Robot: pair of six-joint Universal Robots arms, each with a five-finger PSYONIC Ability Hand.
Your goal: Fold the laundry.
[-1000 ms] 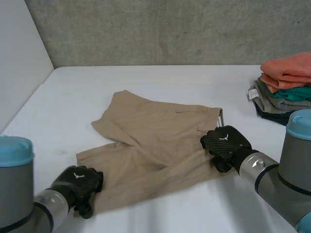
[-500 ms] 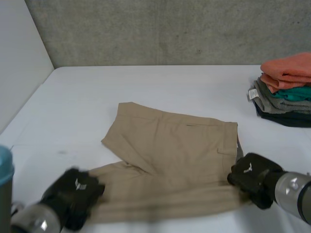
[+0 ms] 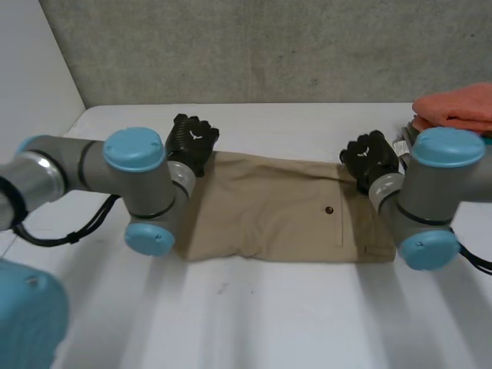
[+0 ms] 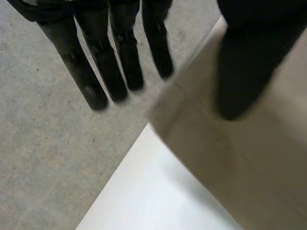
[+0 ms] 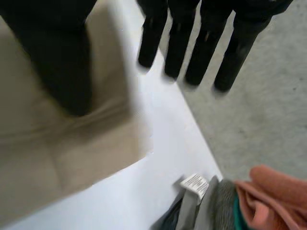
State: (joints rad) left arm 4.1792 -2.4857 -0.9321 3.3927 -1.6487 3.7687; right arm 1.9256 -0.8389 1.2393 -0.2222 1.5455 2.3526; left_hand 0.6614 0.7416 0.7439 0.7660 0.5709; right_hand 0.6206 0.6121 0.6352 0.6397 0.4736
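Tan shorts [image 3: 284, 219] lying folded btw. both hands, on table [image 3: 269, 323]. Left hand [image 3: 192, 140] & right hand [image 3: 371, 157] sitting at far corners, fingers straight, thumbs over cloth, gripping nothing. Fabric prob. soft, light, floppy; pinching corners looking best.

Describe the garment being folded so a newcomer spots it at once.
On the white table, look between the left hand and the right hand. There lie the tan shorts, folded flat into a rectangle, a hand at each far corner. Unlike the colourful stack of folded clothes at the table's right edge, they lie alone, plain tan, with one small dark button.
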